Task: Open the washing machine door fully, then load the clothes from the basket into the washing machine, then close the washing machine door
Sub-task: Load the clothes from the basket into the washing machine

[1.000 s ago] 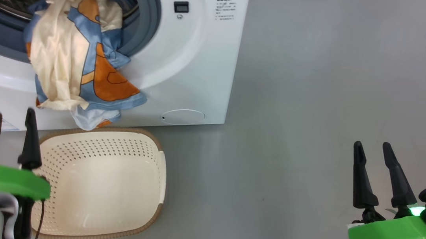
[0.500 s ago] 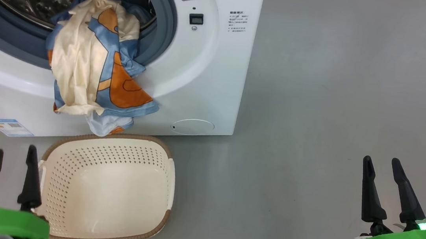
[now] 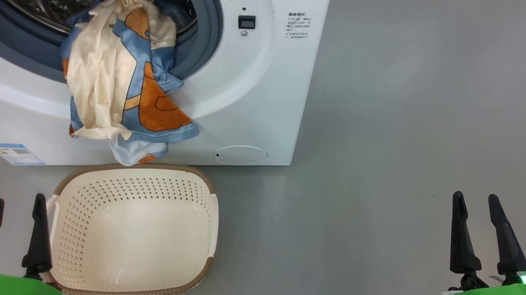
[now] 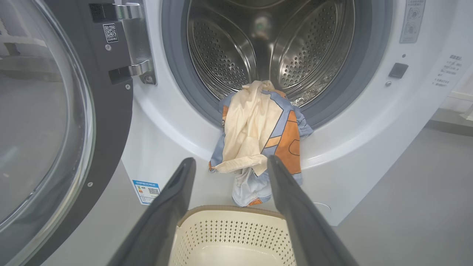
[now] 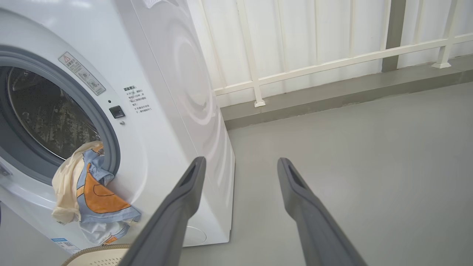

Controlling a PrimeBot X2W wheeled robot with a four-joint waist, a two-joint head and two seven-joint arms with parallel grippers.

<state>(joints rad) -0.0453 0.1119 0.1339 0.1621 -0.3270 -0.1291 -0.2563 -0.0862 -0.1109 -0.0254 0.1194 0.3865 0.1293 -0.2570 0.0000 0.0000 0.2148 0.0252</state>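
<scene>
**A:** Since a second ago the head camera has shifted, and the left gripper [image 3: 19,199] has dropped back to the basket's [image 3: 208,239] near corner.

**B:** Is either gripper holding anything?

**A:** No. Left and right gripper [image 3: 475,198] both have their fingers spread wide with nothing between them. The right one is well off to the side, over bare floor.

**B:** Where are the clothes [image 3: 114,78]?

**A:** They are draped over the lip of the machine [image 3: 268,94]. The top lies in the drum [image 4: 258,44] and the rest hangs down the front, almost to the basket rim. The basket looks empty.

**B:** So loading is only half done?

**A:** It looks that way. The door [image 4: 107,122] stands swung wide. The next move is probably to reach in and lift or push the hanging part past the gasket. Otherwise the door would likely close on the cloth.
</scene>
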